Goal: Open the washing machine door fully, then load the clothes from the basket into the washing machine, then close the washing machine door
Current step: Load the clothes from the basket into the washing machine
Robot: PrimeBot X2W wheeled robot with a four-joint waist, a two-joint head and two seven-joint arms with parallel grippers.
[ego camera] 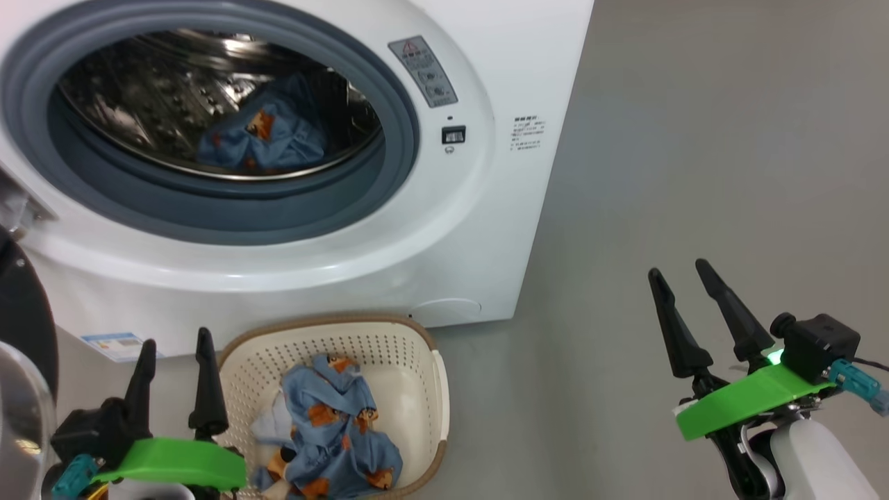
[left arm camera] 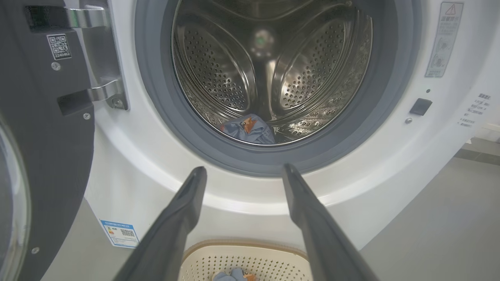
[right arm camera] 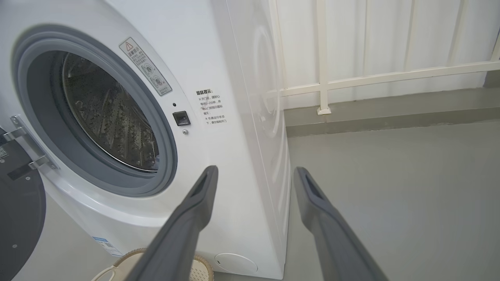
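The white washing machine (ego camera: 486,229) stands with its black door (left arm camera: 43,156) swung open to the left. One light-blue garment with orange figures (ego camera: 267,135) lies in the steel drum (left arm camera: 269,70). More of the clothes (ego camera: 333,430) sit piled in the cream basket (ego camera: 424,368) on the floor before the machine. My left gripper (ego camera: 173,347) is open and empty, just left of the basket. Over bare floor to the right of the machine, my right gripper (ego camera: 684,274) is open and empty too.
Grey floor (ego camera: 694,173) spreads to the right of the machine. In the right wrist view a white railing (right arm camera: 324,78) and pale curtain stand behind it. The door's glass bowl (ego camera: 21,417) bulges at the head view's lower left, close to my left arm.
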